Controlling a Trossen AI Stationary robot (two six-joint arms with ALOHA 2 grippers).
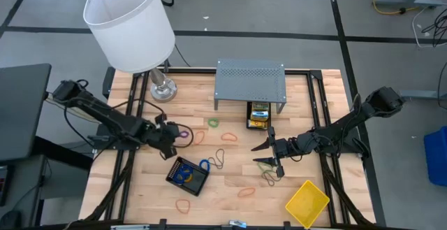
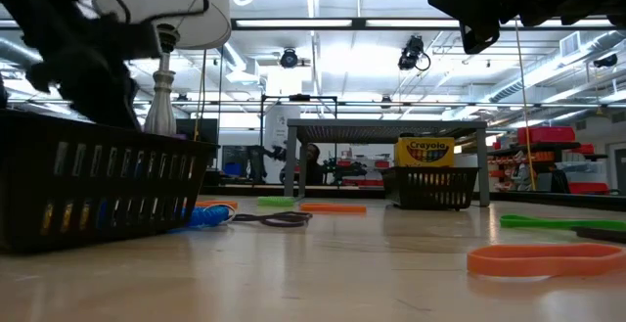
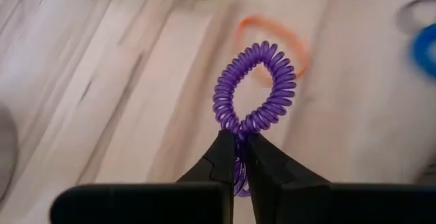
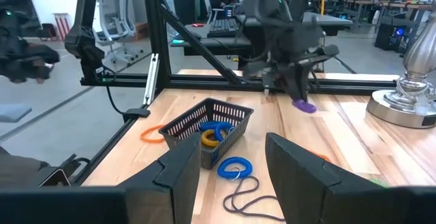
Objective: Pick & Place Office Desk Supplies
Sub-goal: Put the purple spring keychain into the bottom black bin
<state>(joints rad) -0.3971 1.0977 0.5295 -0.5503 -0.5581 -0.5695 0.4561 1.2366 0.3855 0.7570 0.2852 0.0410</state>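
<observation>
Left end effector [image 3: 240,142] pinching purple coil [image 3: 255,88]; high view shows grip

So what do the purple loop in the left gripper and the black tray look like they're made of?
The purple loop, pinched in the shut left gripper, looks like glossy plastic coil cord: tight spiral turns with a slight sheen, probably springy. The black tray looks like moulded plastic mesh, matt, with slotted walls; coated wire can't be ruled out.
</observation>
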